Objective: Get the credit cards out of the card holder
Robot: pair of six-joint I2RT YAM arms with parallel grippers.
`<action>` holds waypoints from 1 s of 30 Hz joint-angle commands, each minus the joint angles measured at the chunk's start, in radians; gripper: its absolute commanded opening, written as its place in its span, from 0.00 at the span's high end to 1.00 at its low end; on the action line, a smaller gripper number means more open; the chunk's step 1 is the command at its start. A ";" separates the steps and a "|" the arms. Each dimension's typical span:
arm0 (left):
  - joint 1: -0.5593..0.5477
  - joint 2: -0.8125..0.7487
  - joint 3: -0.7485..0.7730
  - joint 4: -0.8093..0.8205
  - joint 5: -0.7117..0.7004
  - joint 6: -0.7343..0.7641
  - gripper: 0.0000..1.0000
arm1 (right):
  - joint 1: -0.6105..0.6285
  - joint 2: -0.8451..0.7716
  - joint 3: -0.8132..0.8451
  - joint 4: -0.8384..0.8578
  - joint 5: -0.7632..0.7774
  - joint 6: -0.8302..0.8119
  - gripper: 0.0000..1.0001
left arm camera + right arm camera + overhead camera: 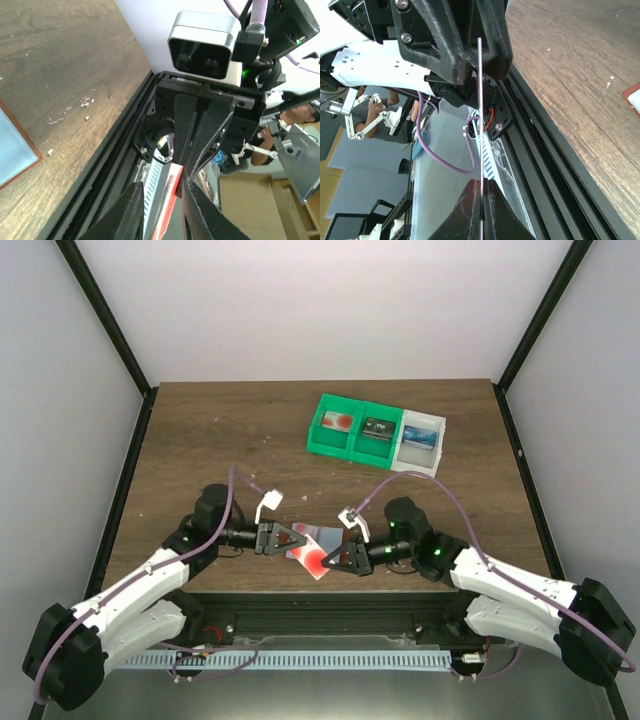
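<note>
One red-marked card [313,561]: right fingers [462,217] clench it; left fingers [127,212] parted around it.

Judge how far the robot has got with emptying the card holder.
Done: the white card with the red mark is out of the card holder, which lies on the table. In hand: the right gripper is shut on that card, the left gripper's fingers either side of it. Left: setting it down; whether the holder has more cards is not visible.

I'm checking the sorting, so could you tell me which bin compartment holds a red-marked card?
The leftmost green compartment; the middle green one holds a dark card, the white one on the right a bluish card.
</note>
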 commanded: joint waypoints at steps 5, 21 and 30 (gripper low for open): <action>-0.001 0.027 0.012 0.014 0.102 0.016 1.00 | -0.005 -0.016 0.040 -0.015 -0.008 -0.016 0.90; -0.001 -0.040 -0.060 0.352 -0.331 -0.323 1.00 | -0.006 -0.007 -0.108 0.483 0.252 0.494 0.60; 0.000 -0.068 -0.133 0.432 -0.436 -0.408 1.00 | -0.006 0.041 -0.116 0.617 0.301 0.551 0.95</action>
